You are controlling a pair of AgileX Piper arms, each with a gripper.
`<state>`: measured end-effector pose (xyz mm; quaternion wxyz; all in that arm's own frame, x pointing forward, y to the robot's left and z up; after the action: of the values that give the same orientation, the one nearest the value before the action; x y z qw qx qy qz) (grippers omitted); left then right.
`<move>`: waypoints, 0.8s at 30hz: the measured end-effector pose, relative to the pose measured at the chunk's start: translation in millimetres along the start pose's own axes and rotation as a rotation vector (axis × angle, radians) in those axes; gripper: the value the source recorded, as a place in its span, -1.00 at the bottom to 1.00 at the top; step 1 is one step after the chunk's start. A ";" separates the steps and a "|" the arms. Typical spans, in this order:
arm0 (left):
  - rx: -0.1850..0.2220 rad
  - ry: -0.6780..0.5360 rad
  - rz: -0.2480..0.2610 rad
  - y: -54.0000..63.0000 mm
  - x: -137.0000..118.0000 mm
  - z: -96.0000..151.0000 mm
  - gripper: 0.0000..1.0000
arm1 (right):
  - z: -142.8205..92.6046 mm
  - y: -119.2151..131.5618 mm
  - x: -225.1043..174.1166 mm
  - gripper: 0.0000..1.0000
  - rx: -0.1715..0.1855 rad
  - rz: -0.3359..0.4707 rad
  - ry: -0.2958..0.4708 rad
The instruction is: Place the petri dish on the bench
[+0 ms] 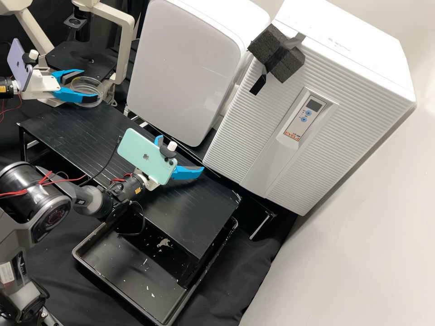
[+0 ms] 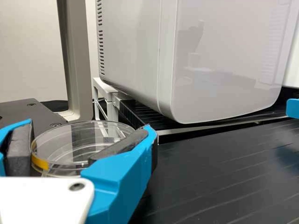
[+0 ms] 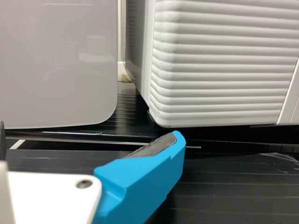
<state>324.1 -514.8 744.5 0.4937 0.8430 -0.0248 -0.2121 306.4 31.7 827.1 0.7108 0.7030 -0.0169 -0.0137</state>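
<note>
At the upper left of the high view, my left gripper (image 1: 90,84) is shut on the clear petri dish (image 1: 79,86), level beside the far left end of the black bench (image 1: 195,219). In the left wrist view, the dish (image 2: 60,147) lies between the dark pads of my left gripper (image 2: 89,127), with a yellow mark on its side. Over the bench's middle, my right gripper (image 1: 180,155) stands open with nothing between its fingers. The right wrist view shows the right gripper (image 3: 88,135) with its fingers wide apart.
Two white machines, one smooth (image 1: 181,68) and one ribbed (image 1: 244,136), stand behind the bench. A microscope (image 1: 124,40) rises close behind the left gripper. A black tray (image 1: 136,280) with pale scraps lies at the bench's front. A cable (image 1: 106,163) crosses the bench.
</note>
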 end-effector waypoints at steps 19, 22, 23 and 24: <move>-0.001 -0.014 0.016 7.9 -11.3 7.8 -1.00 | 0.0 0.0 0.0 1.00 0.000 0.000 0.000; -0.003 -0.022 0.010 6.5 -13.2 10.6 -1.00 | 0.0 0.0 0.0 1.00 0.000 0.000 0.000; -0.002 -0.026 0.010 6.5 -13.2 12.1 -1.00 | 0.0 0.0 0.0 1.00 0.000 0.000 0.000; -0.002 -0.031 0.009 6.1 -13.1 13.5 -1.00 | 0.0 0.0 0.0 1.00 0.000 0.000 0.000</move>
<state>308.1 -525.8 748.3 0.4952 0.8389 -0.0359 -0.2229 306.4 31.7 827.1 0.7108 0.7030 -0.0169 -0.0137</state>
